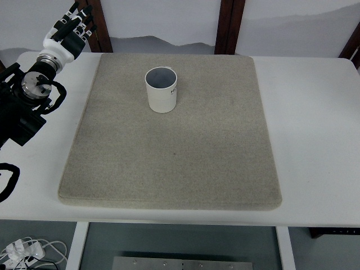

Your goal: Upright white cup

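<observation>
A white cup [162, 89] stands upright on the grey mat [174, 146], in its far-left part, mouth up with a grey inside and small dark print on its side. My left hand [70, 29] is over the table's far left corner, well to the left of the cup and off the mat. Its fingers are spread and hold nothing. The black left arm [25, 101] runs along the left edge. No right arm shows.
The white table [315, 129] extends beyond the mat on both sides. Dark wooden posts [228, 25] stand behind the table's far edge. Cables [22, 250] lie on the floor at bottom left.
</observation>
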`<move>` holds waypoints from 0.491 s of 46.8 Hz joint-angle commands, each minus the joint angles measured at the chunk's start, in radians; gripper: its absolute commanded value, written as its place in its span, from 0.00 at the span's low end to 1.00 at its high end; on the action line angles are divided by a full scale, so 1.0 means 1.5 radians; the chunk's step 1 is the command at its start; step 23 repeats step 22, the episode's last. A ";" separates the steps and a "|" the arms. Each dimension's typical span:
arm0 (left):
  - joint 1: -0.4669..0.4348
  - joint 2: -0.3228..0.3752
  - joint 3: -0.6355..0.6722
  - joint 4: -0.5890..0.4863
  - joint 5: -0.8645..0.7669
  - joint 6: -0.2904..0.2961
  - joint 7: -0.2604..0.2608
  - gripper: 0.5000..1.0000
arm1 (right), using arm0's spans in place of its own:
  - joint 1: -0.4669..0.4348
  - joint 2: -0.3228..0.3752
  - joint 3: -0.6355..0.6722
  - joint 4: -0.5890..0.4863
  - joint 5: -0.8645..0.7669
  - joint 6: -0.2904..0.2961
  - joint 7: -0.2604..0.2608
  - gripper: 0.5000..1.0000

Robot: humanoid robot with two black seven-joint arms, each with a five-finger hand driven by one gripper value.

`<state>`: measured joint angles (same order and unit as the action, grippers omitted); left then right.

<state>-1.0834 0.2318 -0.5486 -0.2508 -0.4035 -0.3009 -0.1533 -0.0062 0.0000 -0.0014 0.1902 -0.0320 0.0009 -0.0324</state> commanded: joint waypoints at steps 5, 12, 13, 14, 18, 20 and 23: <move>-0.003 -0.012 -0.001 0.000 -0.005 0.018 0.000 0.99 | 0.000 0.000 0.000 0.001 0.000 0.000 -0.001 0.90; -0.003 -0.021 -0.001 0.000 -0.005 0.020 0.000 0.99 | 0.000 0.000 0.000 0.000 0.000 0.000 -0.001 0.90; -0.003 -0.023 -0.001 0.000 -0.005 0.020 -0.001 0.99 | -0.001 0.000 0.000 0.000 0.000 0.000 -0.001 0.90; -0.003 -0.024 -0.001 0.000 -0.005 0.021 -0.001 0.99 | -0.001 0.000 0.000 0.000 0.000 0.000 0.000 0.90; -0.003 -0.025 -0.002 0.000 -0.005 0.031 -0.001 0.99 | -0.002 0.000 0.000 0.000 0.000 0.000 -0.001 0.90; -0.003 -0.027 -0.003 0.000 -0.005 0.034 -0.001 0.99 | -0.002 0.000 0.000 0.000 -0.001 0.000 -0.002 0.90; -0.003 -0.030 -0.008 0.000 -0.005 0.035 -0.001 0.99 | -0.003 0.000 -0.001 0.000 -0.001 0.000 -0.002 0.90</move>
